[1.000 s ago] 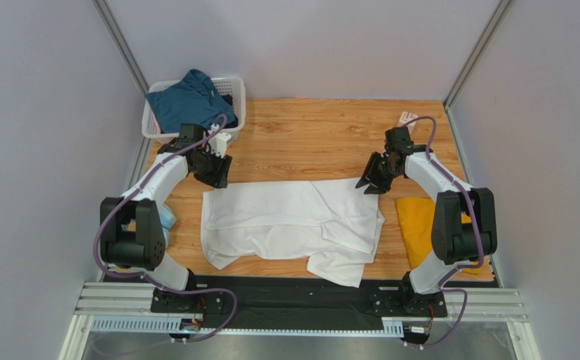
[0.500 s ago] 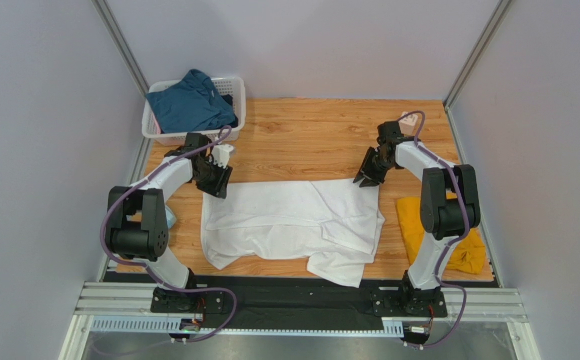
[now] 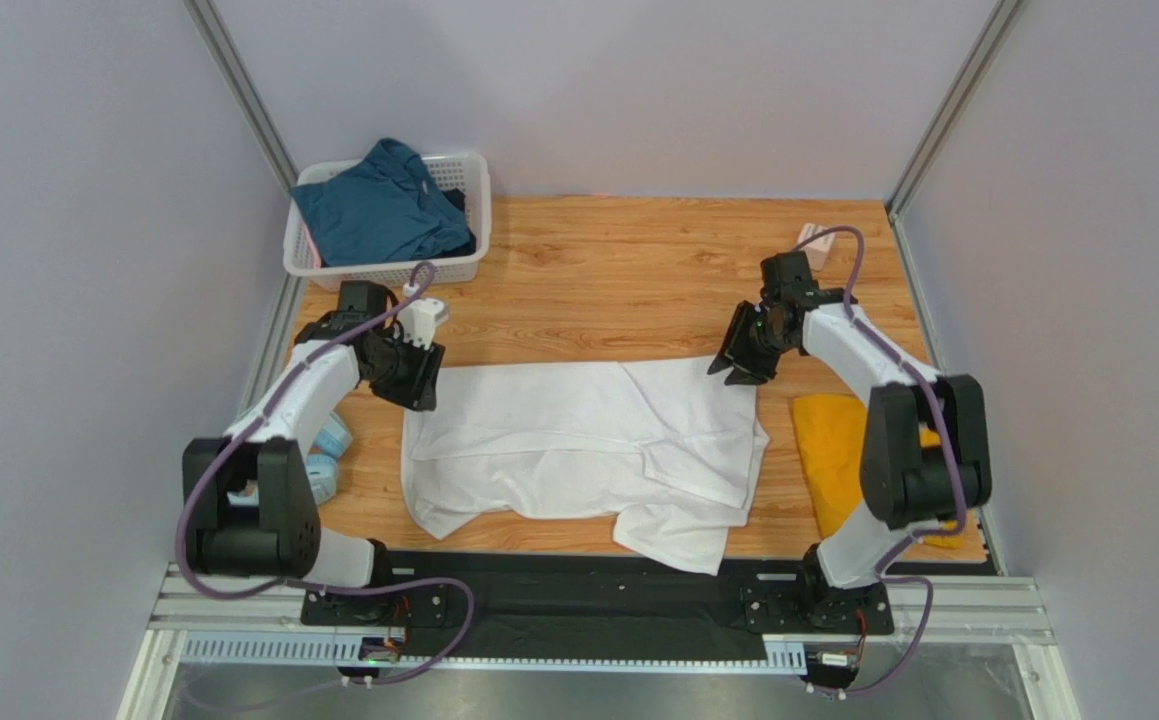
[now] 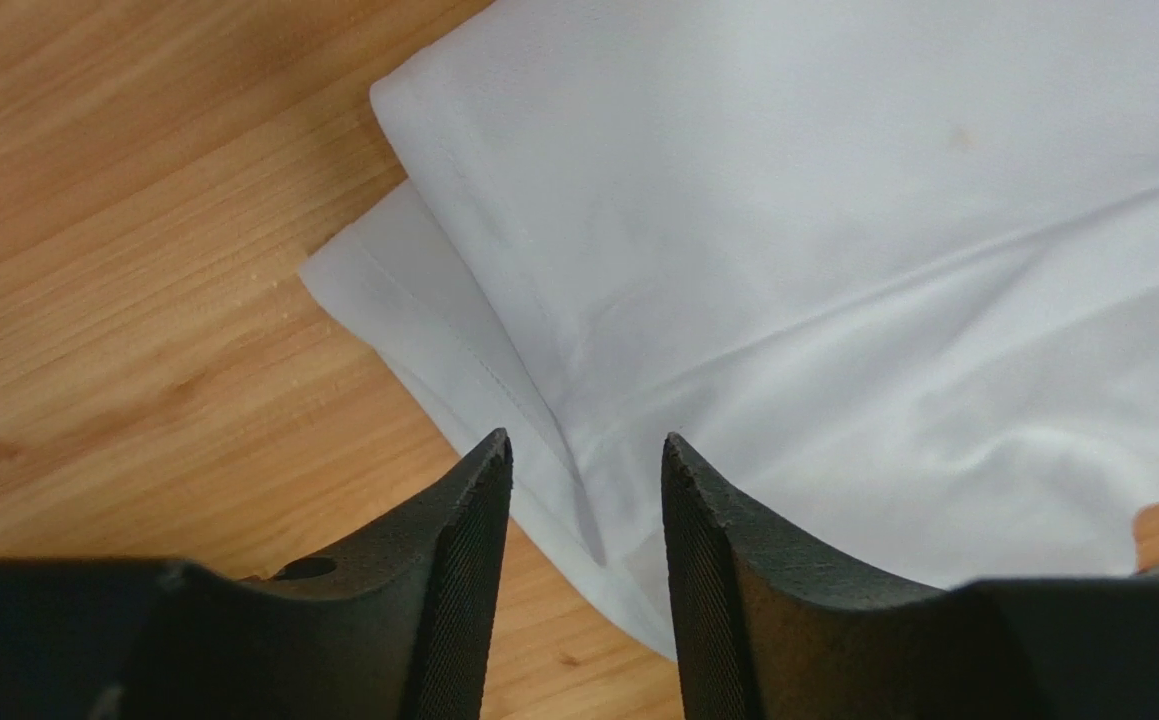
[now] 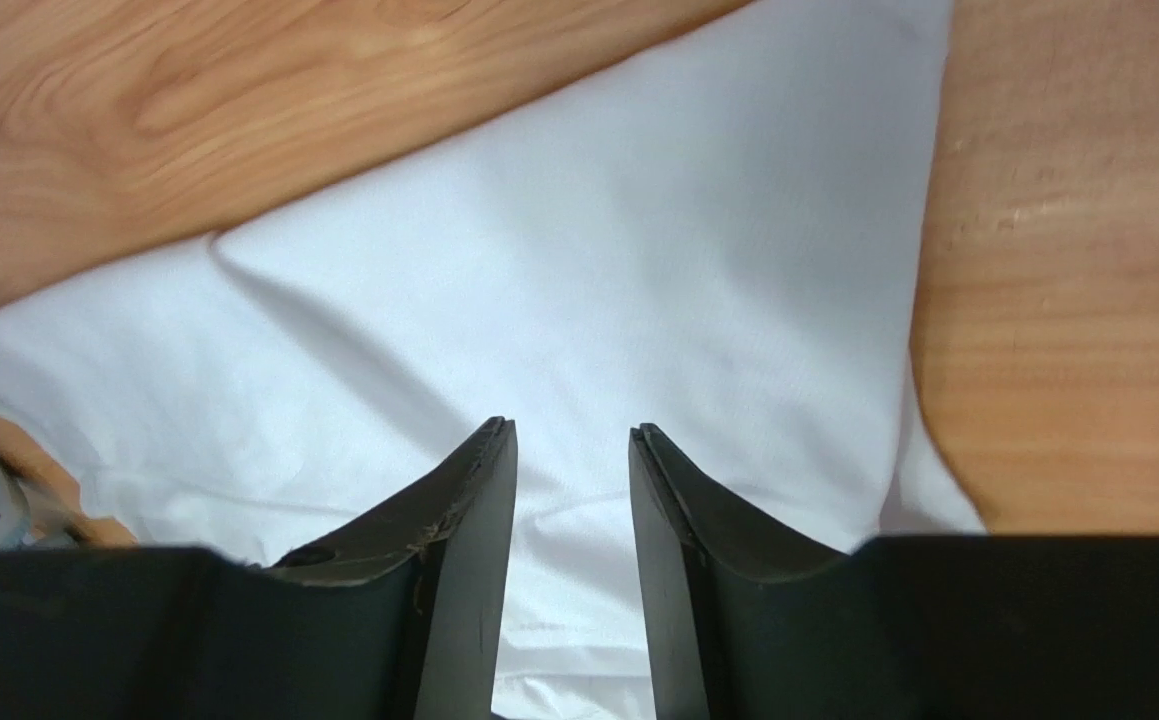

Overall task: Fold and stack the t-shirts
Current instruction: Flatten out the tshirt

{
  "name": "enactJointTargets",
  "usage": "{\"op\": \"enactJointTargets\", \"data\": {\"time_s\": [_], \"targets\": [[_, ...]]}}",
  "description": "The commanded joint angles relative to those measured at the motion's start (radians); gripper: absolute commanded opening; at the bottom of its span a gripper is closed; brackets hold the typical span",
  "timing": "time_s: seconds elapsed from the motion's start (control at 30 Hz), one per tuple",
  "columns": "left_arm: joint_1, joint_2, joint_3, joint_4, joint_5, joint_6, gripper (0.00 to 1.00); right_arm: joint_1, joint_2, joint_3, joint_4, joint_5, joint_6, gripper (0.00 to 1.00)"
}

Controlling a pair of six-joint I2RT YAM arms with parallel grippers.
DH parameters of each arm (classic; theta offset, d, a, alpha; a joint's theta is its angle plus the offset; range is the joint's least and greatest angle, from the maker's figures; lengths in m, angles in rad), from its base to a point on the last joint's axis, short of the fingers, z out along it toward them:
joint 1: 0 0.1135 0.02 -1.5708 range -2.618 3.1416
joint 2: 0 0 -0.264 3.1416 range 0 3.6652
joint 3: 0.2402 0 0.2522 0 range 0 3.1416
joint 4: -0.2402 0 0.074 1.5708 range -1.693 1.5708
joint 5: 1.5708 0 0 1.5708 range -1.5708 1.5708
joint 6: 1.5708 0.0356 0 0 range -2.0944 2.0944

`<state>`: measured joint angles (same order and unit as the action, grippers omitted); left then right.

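A white t-shirt (image 3: pixel 585 443) lies partly folded in the middle of the table. My left gripper (image 3: pixel 408 383) hangs over its far left corner, jaws open, with the layered hem (image 4: pixel 540 375) showing between the fingertips and nothing pinched. Over the far right corner my right gripper (image 3: pixel 735 360) is also open, flat white cloth (image 5: pixel 570 300) beneath it. A mustard-yellow t-shirt (image 3: pixel 829 450) lies at the right edge, partly behind the right arm. A dark teal t-shirt (image 3: pixel 382 203) fills the basket.
The white lattice basket (image 3: pixel 468 258) stands at the far left corner. Small pale-blue objects (image 3: pixel 327 450) lie by the left arm. A small pale item (image 3: pixel 814 236) sits at the far right. Grey walls close in both sides.
My left gripper has moved nearer and slightly left onto the shirt's far left corner, its jaws narrowing. The right gripper shifted a little at the far right corner. The shirt has not moved.
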<state>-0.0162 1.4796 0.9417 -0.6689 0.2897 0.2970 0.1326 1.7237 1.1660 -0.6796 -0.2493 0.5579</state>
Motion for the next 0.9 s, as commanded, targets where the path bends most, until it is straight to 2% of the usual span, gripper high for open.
{"op": "enactJointTargets", "data": {"time_s": [0.0, 0.1, 0.13, 0.23, 0.43, 0.63, 0.87], "targets": [[-0.002, -0.188, -0.014, -0.138, 0.08, 0.051, 0.53, 0.079, -0.301, -0.06, -0.056, 0.06, -0.029, 0.41], [-0.034, -0.246, -0.081, -0.156, 0.056, 0.103, 0.54, 0.14, -0.445, -0.156, -0.08, 0.108, -0.024, 0.4], [-0.066, -0.258, -0.105, -0.147, -0.007, 0.119, 0.54, 0.163, -0.469, -0.176, -0.089, 0.117, -0.016, 0.4], [-0.094, -0.271, -0.139, -0.158, -0.029, 0.154, 0.54, 0.176, -0.53, -0.248, -0.115, 0.124, -0.009, 0.4], [-0.148, -0.229, -0.178, -0.075, -0.167, 0.221, 0.5, 0.194, -0.573, -0.305, -0.124, 0.099, 0.004, 0.4], [-0.148, -0.179, -0.196, -0.02, -0.195, 0.206, 0.49, 0.209, -0.576, -0.318, -0.141, 0.096, 0.004, 0.4], [-0.148, -0.068, -0.208, 0.038, -0.185, 0.185, 0.47, 0.217, -0.596, -0.342, -0.172, 0.12, 0.014, 0.44]]}}
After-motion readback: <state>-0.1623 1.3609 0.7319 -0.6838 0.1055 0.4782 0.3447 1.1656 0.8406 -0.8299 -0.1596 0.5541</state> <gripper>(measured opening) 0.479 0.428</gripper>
